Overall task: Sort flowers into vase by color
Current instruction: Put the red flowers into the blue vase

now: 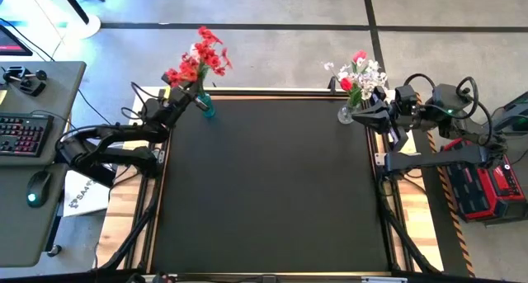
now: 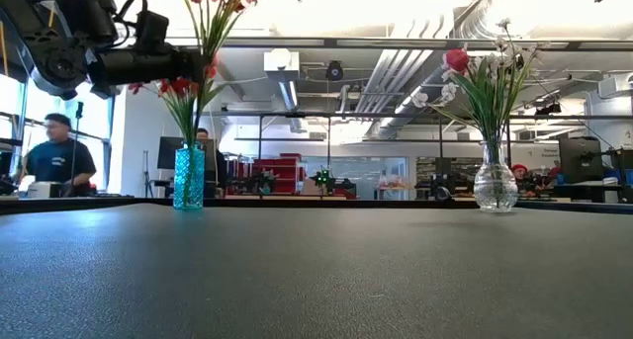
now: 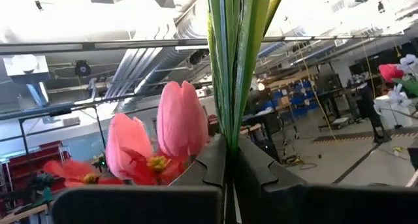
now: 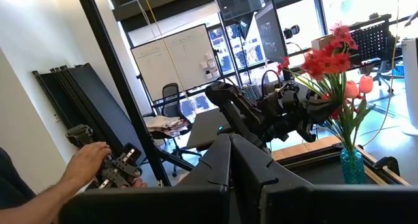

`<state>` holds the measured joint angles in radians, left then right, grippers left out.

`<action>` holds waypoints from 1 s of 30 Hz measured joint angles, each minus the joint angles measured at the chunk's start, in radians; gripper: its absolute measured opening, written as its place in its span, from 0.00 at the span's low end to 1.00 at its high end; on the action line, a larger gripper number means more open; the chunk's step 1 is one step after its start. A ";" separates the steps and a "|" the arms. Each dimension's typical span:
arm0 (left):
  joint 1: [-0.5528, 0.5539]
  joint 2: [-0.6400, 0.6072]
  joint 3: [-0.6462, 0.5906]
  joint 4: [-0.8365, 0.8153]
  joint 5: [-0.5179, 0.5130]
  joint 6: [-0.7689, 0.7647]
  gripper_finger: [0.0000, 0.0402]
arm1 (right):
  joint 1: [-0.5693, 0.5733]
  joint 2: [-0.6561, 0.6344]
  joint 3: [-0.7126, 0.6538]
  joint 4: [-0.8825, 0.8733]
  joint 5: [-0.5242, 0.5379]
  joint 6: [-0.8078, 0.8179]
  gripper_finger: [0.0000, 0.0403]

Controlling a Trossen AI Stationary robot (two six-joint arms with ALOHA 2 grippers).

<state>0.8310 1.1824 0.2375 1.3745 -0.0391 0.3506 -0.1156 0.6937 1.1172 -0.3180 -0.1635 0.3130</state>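
A teal vase [image 1: 206, 110] [image 2: 189, 178] stands at the table's far left and holds red blooms [image 1: 198, 60] and pink tulips [image 3: 179, 119] on green stems. My left gripper [image 1: 183, 97] [image 2: 193, 60] is shut on stems above that vase. A clear glass vase [image 1: 346, 115] [image 2: 495, 186] at the far right holds white blossoms [image 1: 369, 73] and a red rose [image 2: 457, 59]. My right gripper [image 1: 363, 108] [image 4: 230, 149] is shut and empty beside the clear vase, to its right. My left gripper pinches a bundle of green stems [image 3: 232, 113] between its two fingers, partway up their length. The fingers come level from the table's left and lie across the stems. The stems stand upright and run down to the teal vase's mouth [image 2: 188, 147].
The black mat [image 1: 264, 184] lies bare between the two vases. A desk with a keyboard [image 1: 21, 134] stands left of the table. A person [image 2: 57, 156] shows in the room behind, and a hand [image 4: 85, 164] grips a device beyond the table.
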 joint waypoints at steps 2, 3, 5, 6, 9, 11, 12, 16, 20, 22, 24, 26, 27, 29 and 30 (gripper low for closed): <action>0.000 0.000 0.000 -0.007 0.000 0.000 0.01 | 0.000 0.000 0.000 0.000 0.000 0.000 0.00; 0.000 0.000 0.000 -0.011 0.000 0.000 0.01 | 0.000 0.000 0.000 0.000 0.000 0.000 0.00; 0.000 0.000 0.000 -0.020 0.000 -0.002 0.01 | 0.000 0.000 0.000 0.000 0.000 0.000 0.00; 0.000 0.000 0.000 -0.026 0.000 -0.005 0.01 | 0.000 0.000 0.000 0.000 0.000 0.000 0.00; 0.000 0.000 0.000 -0.062 0.000 -0.006 0.01 | 0.000 0.000 0.000 0.000 0.000 0.000 0.00; 0.000 0.000 0.000 -0.070 0.001 -0.012 0.01 | 0.000 0.000 0.000 0.000 0.000 0.000 0.00; 0.000 0.000 0.000 -0.070 0.001 -0.018 0.01 | 0.000 0.000 0.000 0.000 0.000 0.000 0.00; 0.000 0.000 -0.007 -0.072 0.001 -0.026 0.01 | 0.000 0.000 0.000 0.000 0.000 0.000 0.00; 0.000 0.000 -0.035 -0.076 0.001 -0.057 0.01 | 0.000 0.000 0.000 0.000 0.000 0.000 0.00; 0.000 0.000 -0.049 -0.077 0.001 -0.082 0.02 | 0.000 0.000 0.000 0.000 0.000 0.000 0.00; -0.002 0.000 -0.058 -0.077 0.000 -0.106 0.05 | 0.000 0.000 0.000 0.000 0.000 0.000 0.00; -0.005 0.000 -0.061 -0.078 0.000 -0.117 0.09 | 0.000 0.000 0.000 0.000 0.000 0.000 0.00; -0.007 0.000 -0.061 -0.078 -0.001 -0.122 0.11 | 0.000 0.000 0.000 0.000 0.000 0.000 0.00; -0.008 0.000 -0.061 -0.077 -0.001 -0.123 0.16 | 0.000 0.000 0.000 0.000 0.000 0.000 0.00; -0.008 0.000 -0.061 -0.077 -0.001 -0.124 0.18 | 0.000 0.000 0.000 0.000 0.000 0.000 0.00</action>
<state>0.8234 1.1820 0.1761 1.2973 -0.0399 0.2270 -0.1158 0.6937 1.1171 -0.3180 -0.1635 0.3130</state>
